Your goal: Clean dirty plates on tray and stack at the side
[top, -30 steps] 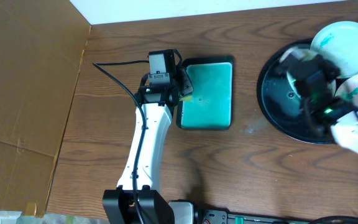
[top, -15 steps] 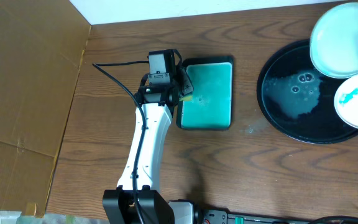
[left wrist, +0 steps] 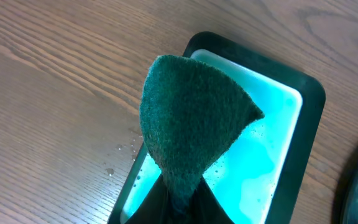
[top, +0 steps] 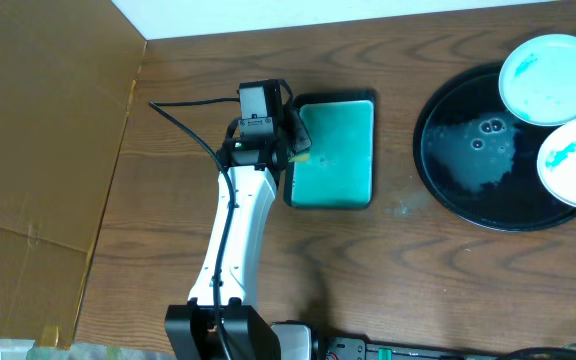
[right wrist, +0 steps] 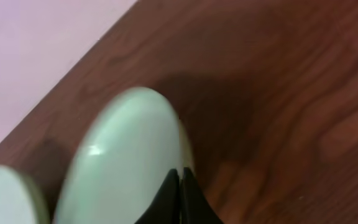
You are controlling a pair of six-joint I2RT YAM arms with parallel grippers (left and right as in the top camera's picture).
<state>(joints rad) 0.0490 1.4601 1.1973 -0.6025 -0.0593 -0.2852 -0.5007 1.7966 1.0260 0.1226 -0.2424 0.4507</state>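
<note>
The black tray (top: 458,190) lies at the right of the overhead view with wet patches on it. Two white plates rest on its right side, one at the top (top: 553,78) and one lower (top: 575,162), each with a teal smear. My right gripper (right wrist: 180,186) is out of the overhead view. In the right wrist view it is shut on the rim of a third plate (right wrist: 123,162), held tilted above the brown table. My left gripper (left wrist: 179,200) is shut on a dark green sponge (left wrist: 191,130) above the teal dish (top: 336,150).
The small teal dish (left wrist: 278,155) with a black edge holds teal liquid. A cardboard sheet (top: 38,150) covers the table's left side. The edge of another plate (right wrist: 5,193) shows at the lower left of the right wrist view. A pale wall (right wrist: 36,50) is behind the table.
My right arm has lifted a plate off the tray and moved out of the overhead view to the right. The top plate's teal smear shows again. The left arm has not moved.
</note>
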